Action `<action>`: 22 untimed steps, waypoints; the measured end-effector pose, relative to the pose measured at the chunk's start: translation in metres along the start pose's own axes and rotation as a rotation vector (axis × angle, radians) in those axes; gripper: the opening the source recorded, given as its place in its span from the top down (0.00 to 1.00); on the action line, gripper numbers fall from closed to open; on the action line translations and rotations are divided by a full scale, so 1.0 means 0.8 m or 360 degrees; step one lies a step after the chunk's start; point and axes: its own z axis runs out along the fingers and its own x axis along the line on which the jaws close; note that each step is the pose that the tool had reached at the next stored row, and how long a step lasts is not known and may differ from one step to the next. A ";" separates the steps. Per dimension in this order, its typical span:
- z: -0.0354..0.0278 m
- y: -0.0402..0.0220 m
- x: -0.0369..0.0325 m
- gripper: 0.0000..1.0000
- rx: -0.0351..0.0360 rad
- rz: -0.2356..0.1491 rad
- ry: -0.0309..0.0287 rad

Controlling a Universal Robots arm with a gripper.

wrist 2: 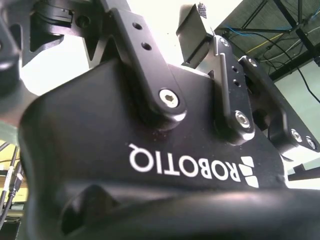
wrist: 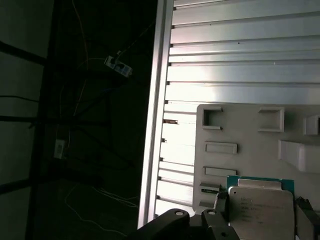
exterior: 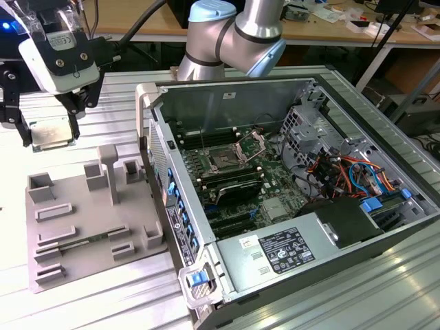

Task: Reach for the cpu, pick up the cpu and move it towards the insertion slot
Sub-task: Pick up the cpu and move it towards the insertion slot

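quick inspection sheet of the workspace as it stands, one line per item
surface: slatted metal table bearing the grey tray and the open computer case
job's things: the cpu is held in the air near the tray; the insertion slot sits inside the case, bracket raised, nothing in it
clutter: nothing seen
grippers: gripper shut on the cpu, at the exterior view's left
cables: orange and blue leads inside the case
surroundings: workbenches behind the table
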 end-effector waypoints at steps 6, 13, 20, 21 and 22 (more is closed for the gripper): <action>0.0000 -0.0006 -0.0057 0.45 0.0000 0.0000 0.00000; -0.0001 -0.0016 -0.0143 0.45 0.0000 0.0000 0.00001; -0.0001 -0.0025 -0.0226 0.45 0.0000 0.0000 0.00001; -0.0001 -0.0026 -0.0237 0.45 0.0000 0.0000 0.00000; -0.0001 -0.0027 -0.0246 0.45 0.0000 0.0000 0.00001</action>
